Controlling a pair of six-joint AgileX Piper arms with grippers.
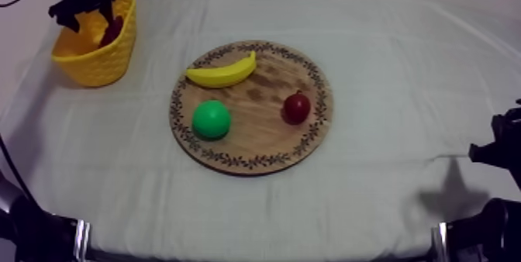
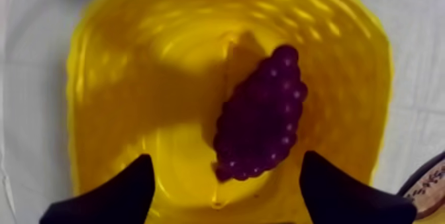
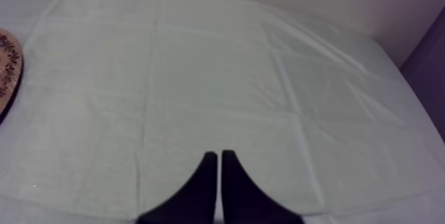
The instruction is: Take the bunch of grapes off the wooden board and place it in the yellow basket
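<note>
The purple bunch of grapes (image 2: pixel 261 114) lies on the floor of the yellow basket (image 2: pixel 99 54), free of my fingers. My left gripper (image 2: pixel 225 200) hangs open just above it, one black finger (image 2: pixel 109 197) at each side. In the top view the left gripper (image 1: pixel 81 9) is over the basket (image 1: pixel 97 52) at the table's far left, with the grapes (image 1: pixel 114 29) dark inside it. The round wooden board (image 1: pixel 256 153) sits mid-table. My right gripper (image 3: pixel 218 187) is shut on nothing, low over bare cloth at the right side (image 1: pixel 496 145).
On the board lie a banana (image 1: pixel 222 71), a round green fruit (image 1: pixel 211 119) and a small red fruit (image 1: pixel 296 108). The board's rim (image 3: pixel 8 67) shows far from the right gripper. Bare cloth spreads right of the board.
</note>
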